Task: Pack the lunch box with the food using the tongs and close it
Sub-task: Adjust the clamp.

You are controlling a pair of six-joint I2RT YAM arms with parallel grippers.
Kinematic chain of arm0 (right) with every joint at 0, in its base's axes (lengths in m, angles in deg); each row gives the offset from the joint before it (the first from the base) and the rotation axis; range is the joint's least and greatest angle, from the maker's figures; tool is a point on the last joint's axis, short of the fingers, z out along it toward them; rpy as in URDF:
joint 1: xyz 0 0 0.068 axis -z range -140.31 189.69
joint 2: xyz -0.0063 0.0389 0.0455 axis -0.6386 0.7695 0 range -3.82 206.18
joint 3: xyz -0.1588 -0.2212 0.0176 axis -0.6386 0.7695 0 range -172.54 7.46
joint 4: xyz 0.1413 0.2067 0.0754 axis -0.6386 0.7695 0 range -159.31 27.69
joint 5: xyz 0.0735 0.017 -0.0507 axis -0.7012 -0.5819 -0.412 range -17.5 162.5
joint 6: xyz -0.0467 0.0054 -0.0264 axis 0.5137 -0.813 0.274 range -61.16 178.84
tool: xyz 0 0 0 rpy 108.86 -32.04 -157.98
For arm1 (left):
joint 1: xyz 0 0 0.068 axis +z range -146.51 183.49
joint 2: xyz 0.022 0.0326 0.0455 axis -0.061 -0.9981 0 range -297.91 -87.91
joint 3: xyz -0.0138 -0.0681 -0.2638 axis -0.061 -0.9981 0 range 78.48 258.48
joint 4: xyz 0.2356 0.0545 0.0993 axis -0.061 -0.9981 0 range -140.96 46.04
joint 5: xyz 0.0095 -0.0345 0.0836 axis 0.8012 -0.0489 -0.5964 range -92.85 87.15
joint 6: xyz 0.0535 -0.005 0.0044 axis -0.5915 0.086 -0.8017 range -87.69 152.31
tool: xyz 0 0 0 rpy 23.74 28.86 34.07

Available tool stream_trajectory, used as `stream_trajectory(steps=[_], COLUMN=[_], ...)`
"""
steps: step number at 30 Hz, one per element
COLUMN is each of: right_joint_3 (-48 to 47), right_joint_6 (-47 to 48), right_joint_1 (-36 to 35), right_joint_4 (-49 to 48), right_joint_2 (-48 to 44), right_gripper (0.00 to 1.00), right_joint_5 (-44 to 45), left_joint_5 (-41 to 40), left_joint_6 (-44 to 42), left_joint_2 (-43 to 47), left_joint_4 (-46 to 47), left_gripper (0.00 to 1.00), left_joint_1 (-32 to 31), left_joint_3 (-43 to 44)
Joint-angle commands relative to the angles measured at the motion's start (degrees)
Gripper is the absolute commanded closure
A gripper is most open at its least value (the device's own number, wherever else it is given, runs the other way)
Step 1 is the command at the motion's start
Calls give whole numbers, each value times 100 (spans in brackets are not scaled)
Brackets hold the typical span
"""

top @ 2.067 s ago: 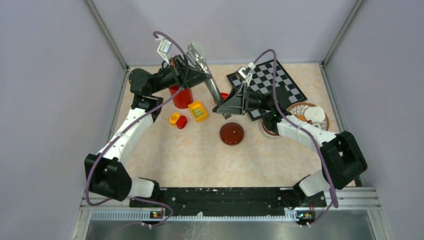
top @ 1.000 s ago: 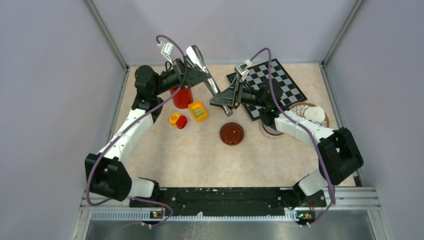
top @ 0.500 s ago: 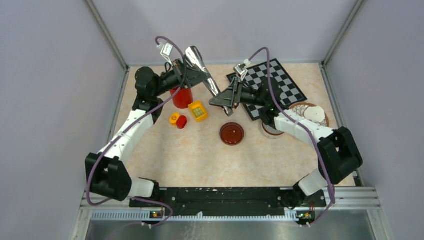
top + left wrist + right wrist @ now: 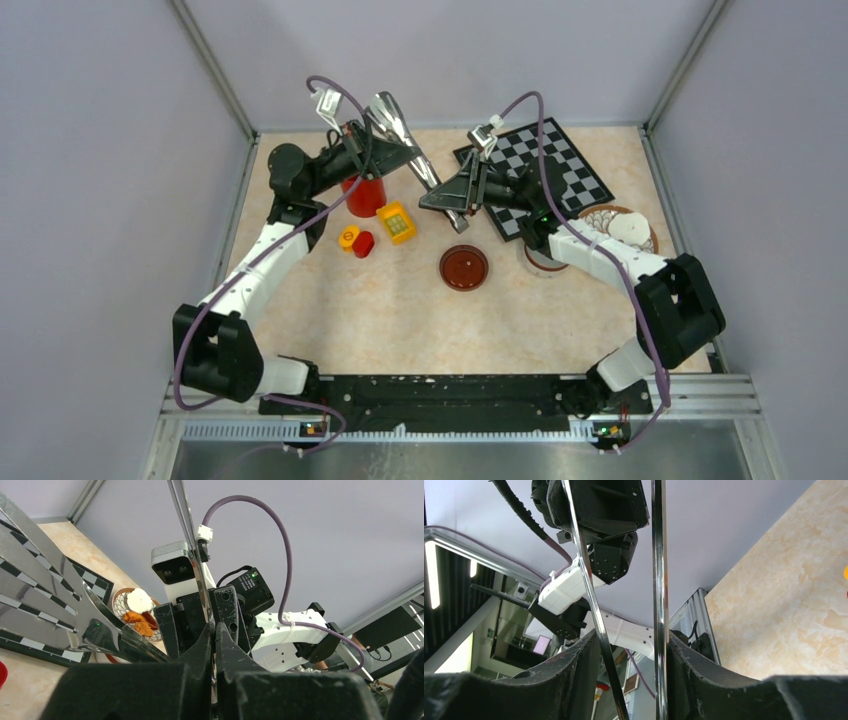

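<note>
The silver tongs point(image 4: 400, 118) hang slanted in the air over the back of the table, held by both arms. My left gripper point(image 4: 408, 158) is shut on one thin tongs arm point(image 4: 192, 555), which runs up from between its jaws point(image 4: 212, 627). My right gripper point(image 4: 445, 200) is part open around both tongs arms point(image 4: 658, 555), each finger touching one point(image 4: 631, 637). The food, a pale chunk point(image 4: 630, 228) and orange-brown pieces point(image 4: 140, 622), lies on a patterned plate point(image 4: 600, 215) at the right. The lunch box point(image 4: 535, 262) stands beside the plate, half hidden under my right arm.
A round dark-red dish point(image 4: 464, 267) lies mid-table. A red cup point(image 4: 365, 195), a yellow block point(image 4: 397, 222) and small orange and red blocks point(image 4: 355, 240) sit at the back left. A chessboard point(image 4: 565, 165) covers the back right. Grey walls enclose the table.
My right gripper moved left and up to the tongs and partly closed around both their arms. The left arm shifted slightly, still holding the tongs.
</note>
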Motion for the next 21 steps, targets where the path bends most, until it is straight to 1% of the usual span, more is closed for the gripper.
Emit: stream_trajectory(steps=[1, 4, 7, 9, 11, 12, 13, 17, 20, 21], right_joint_3=[-308, -320, -324, -347, -396, -423, -430, -378, -304, -275], right_joint_6=[-205, -230, -244, -202, -48, 53, 115, 216, 301, 335], right_joint_1=[-76, -76, -76, -76, -71, -63, -52, 38, 147, 193], right_joint_4=[-1086, -1130, -1130, -1079, -877, -748, -676, -607, -516, -501], right_joint_2=[-111, -106, -96, -91, -91, -91, -100, -148, -193, -210], right_gripper=[54, 54, 58, 63, 70, 73, 75, 78, 79, 79], right_joint_5=[91, 87, 97, 100, 89, 68, 52, 26, 10, 0], left_joint_5=[464, 483, 496, 517, 520, 531, 555, 596, 550, 523], left_joint_6=[-22, -15, -24, -47, -175, -290, -429, -854, -1365, -1594], left_joint_2=[58, 52, 63, 72, 89, 102, 117, 211, 293, 325], left_joint_4=[168, 189, 191, 179, 78, -55, -213, -665, -1266, -1506], left_gripper=[100, 100, 100, 100, 100, 97, 94, 74, 55, 46], left_joint_1=[-72, -81, -86, -96, -91, -98, -97, -85, -67, -58], left_joint_3=[-213, -232, -260, -279, -269, -220, -154, 78, 401, 540])
